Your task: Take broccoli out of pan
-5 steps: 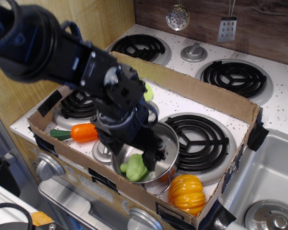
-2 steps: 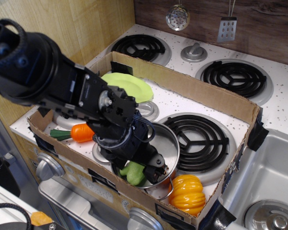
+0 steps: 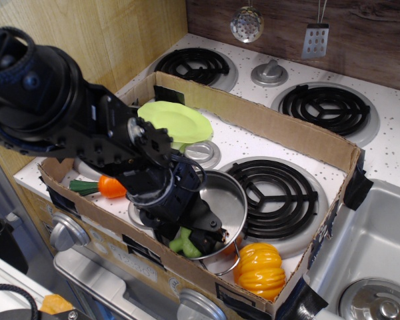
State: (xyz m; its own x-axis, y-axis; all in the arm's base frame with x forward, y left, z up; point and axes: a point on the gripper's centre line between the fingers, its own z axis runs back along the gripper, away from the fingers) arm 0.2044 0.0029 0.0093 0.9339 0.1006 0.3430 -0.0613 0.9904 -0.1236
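Broccoli (image 3: 183,243), one piece, sat at the near rim of the single pan (image 3: 228,200). One gripper (image 3: 193,241) had its jaws closed around the broccoli.

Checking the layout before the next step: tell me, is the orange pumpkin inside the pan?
No, the pumpkin sits on the stovetop just outside the pan.

Inside box (image 3: 280,127): pan (image 3: 228,200) centre-front, broccoli (image 3: 185,243) at pan's front-left rim, carrot (image 3: 108,187) left of pan, pumpkin (image 3: 261,266) front-right, plate (image 3: 177,122) behind-left.
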